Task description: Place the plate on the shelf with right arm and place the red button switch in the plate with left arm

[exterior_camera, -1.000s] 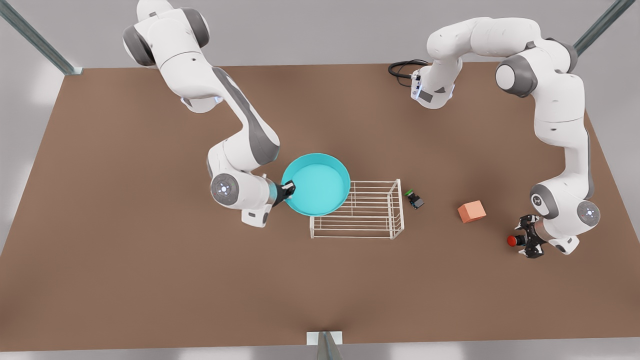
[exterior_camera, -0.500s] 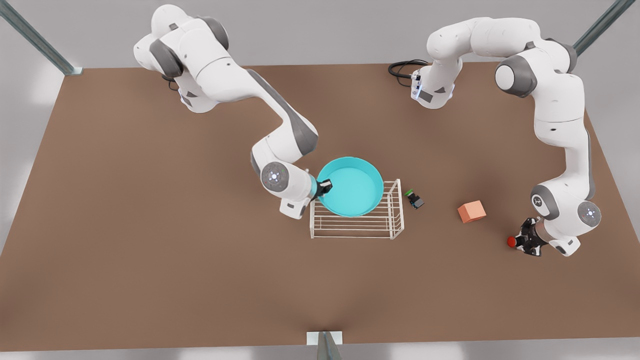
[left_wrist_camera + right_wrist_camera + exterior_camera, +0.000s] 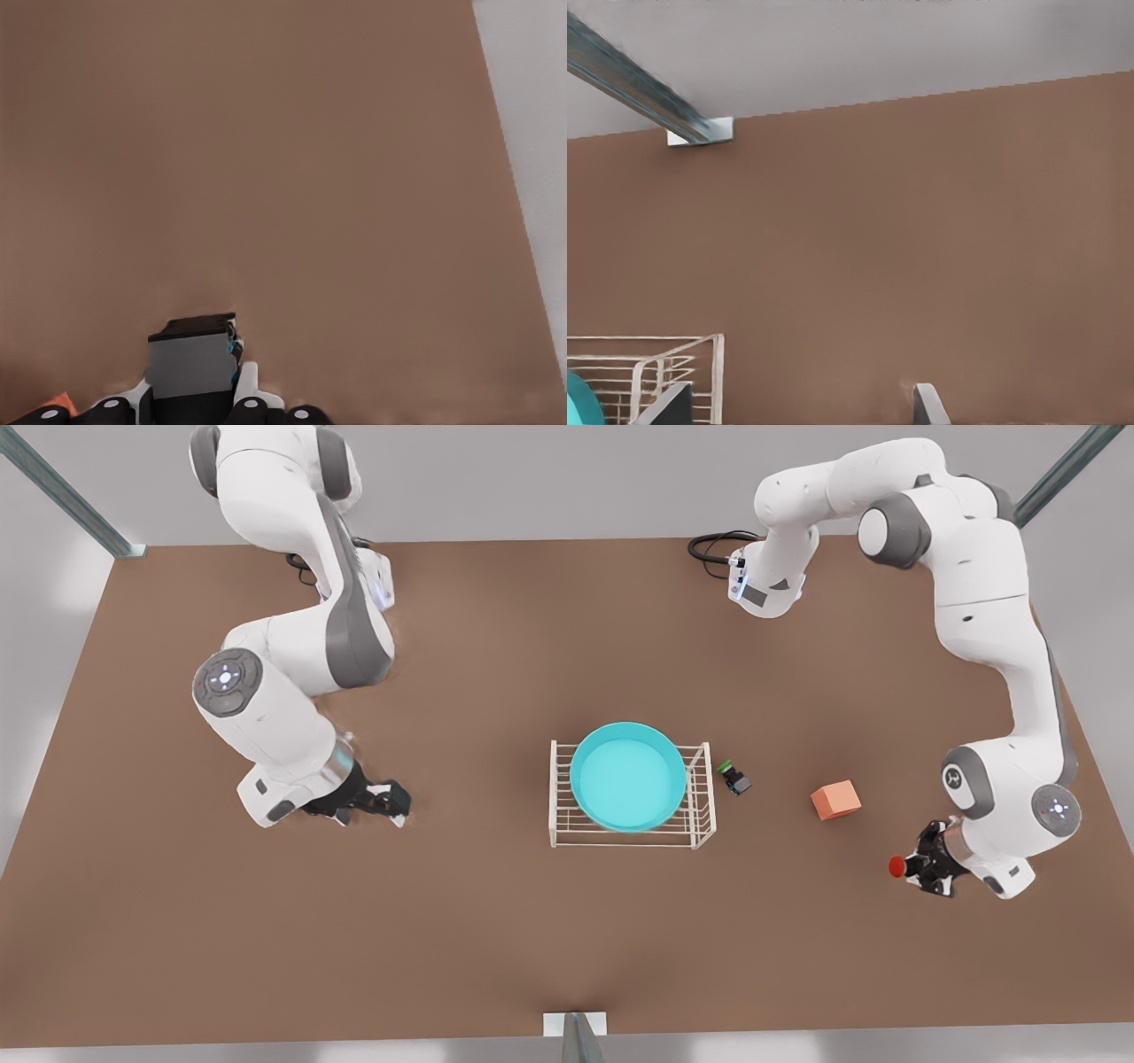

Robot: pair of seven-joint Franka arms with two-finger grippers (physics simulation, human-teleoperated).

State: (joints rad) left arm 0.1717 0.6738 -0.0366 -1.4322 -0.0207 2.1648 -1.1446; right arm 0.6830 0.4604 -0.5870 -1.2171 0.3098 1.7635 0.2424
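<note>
Plate [image 3: 628, 777]: lying in shelf [image 3: 703, 808], frame centre. Red button switch [image 3: 897, 865]: lower right, clamped in left hand [image 3: 917, 865], just above bench [image 3: 532, 939]. Right hand [image 3: 390, 802]: lower left, well apart from shelf, fingers [image 3: 928, 405] spread wide, nothing held.

Glossy plate [image 3: 627, 778] on thin wire shelf [image 3: 700, 815], matt table [image 3: 532, 921].

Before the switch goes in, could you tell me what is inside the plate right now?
Nothing lies inside the plate: its cyan floor is bare. It sits on the shelf. The red button switch is in the left gripper, far off toward the front view's right.
</note>
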